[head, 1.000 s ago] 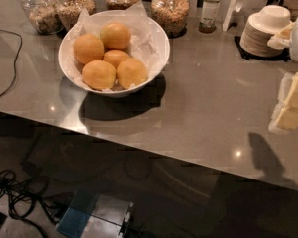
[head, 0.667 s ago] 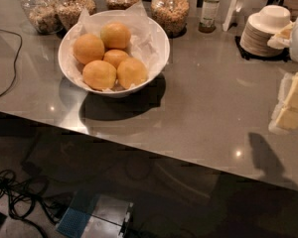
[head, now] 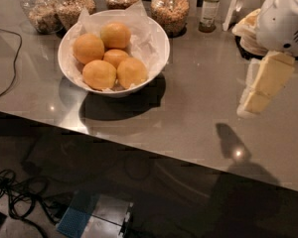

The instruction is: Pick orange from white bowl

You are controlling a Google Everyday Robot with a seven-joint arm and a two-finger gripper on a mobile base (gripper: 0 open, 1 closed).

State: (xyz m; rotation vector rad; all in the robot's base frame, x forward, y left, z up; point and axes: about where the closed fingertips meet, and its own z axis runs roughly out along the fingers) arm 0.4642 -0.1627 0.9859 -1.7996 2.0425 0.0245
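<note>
The white bowl (head: 161, 47), lined with crumpled white paper, stands on the grey counter at the upper left of the camera view. It holds several oranges: one at the left (head: 88, 47), one at the back (head: 115, 34), two at the front (head: 99, 74) (head: 132, 72), and a smaller one in the middle (head: 116, 57). My gripper (head: 250, 107) hangs at the right, above the counter and well apart from the bowl. It points down and to the left, and nothing shows in it.
Several glass jars of grains (head: 170, 6) stand behind the bowl, with a bottle (head: 209, 9) to their right. Stacked small white dishes (head: 244, 29) sit partly hidden behind my arm. A black cable (head: 12, 68) lies at the left. The counter's front edge (head: 139, 145) runs diagonally.
My gripper and arm have moved left and slightly up, now covering most of the stacked dishes. The bowl and oranges have not moved.
</note>
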